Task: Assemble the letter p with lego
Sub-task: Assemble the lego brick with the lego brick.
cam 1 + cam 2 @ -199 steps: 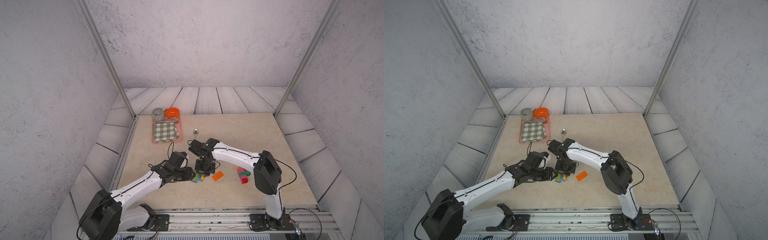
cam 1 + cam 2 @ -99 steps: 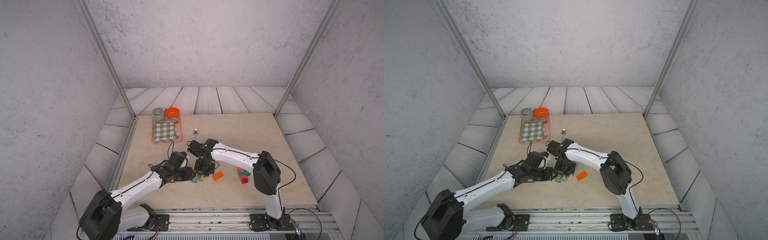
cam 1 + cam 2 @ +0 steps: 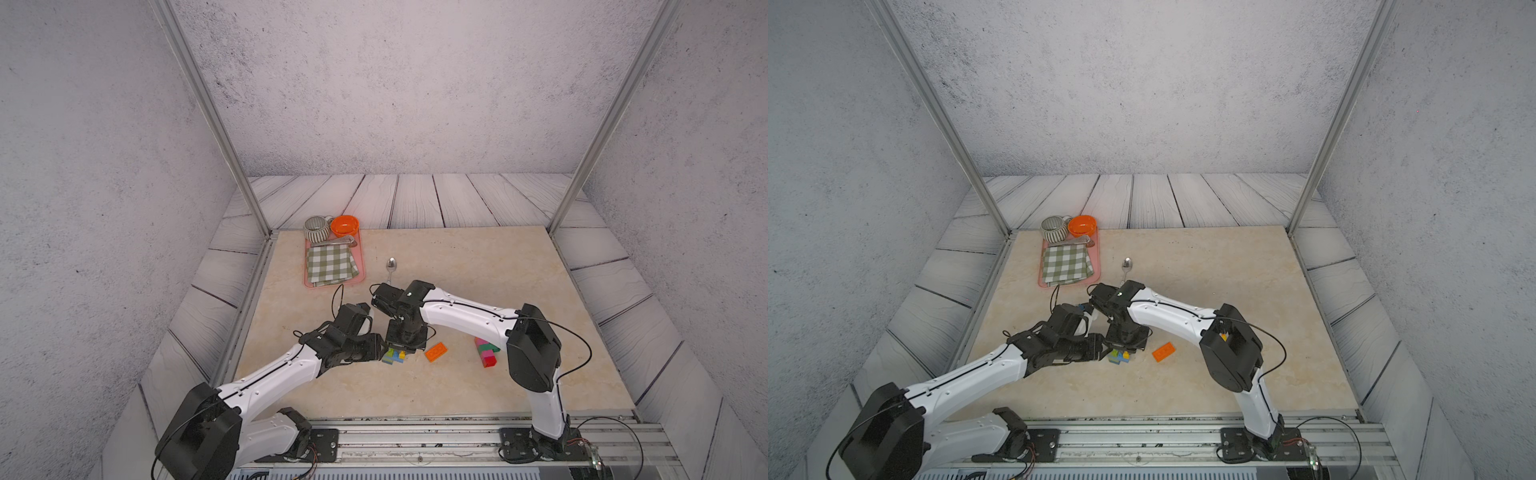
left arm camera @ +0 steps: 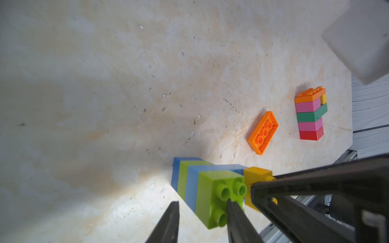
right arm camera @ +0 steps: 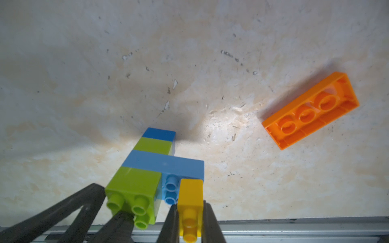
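Blue-and-lime lego stack (image 3: 392,356) stands on the worktop (image 3: 478,270) in both top views, orange brick (image 3: 435,351) just beside, spoon (image 3: 391,266) well behind — both arms crowd it. Left wrist shows the pink-green-red stack (image 4: 310,117), unseen from right wrist; left tool (image 4: 203,202) jaws apart, grip unclear. Right wrist: right tool (image 5: 190,207) clamped on the yellow brick (image 5: 191,191).

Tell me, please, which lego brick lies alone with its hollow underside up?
The orange oblong brick: it lies loose on the table, hollow tubed underside up; no other brick shows its underside.
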Robot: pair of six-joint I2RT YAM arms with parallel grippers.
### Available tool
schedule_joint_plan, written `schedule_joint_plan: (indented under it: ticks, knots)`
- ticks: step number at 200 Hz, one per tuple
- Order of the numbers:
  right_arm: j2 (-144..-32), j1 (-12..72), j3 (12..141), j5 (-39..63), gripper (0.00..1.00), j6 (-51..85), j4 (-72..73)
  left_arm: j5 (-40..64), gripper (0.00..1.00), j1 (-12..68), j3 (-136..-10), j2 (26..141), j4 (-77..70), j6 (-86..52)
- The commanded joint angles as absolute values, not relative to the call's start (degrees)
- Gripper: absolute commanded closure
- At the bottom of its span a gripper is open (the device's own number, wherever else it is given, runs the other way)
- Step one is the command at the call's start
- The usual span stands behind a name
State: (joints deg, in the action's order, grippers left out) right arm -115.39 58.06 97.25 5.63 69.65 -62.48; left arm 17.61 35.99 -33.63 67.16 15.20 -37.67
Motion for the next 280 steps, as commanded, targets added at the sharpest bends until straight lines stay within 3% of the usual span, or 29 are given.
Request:
schedule_joint_plan:
  ticks: [1, 132, 280]
  knots:
    - [-118.01, 58.65, 96.29, 1.56, 1.0, 70.75, -66.39, 10.34, 0.6, 34.45, -29.8, 69.63, 23.51, -36.78]
    - [-119.97, 58.91, 98.34, 4.22, 1.0, 80.65, -68.99, 10.81, 0.6, 34.1, -29.04, 67.86, 23.56, -36.58]
    - [-120.7, 58.97, 100.6, -0.18, 0.99, 78.86, -70.46, 11.71, 0.6, 33.59, -29.25, 66.94, 23.89, -36.12]
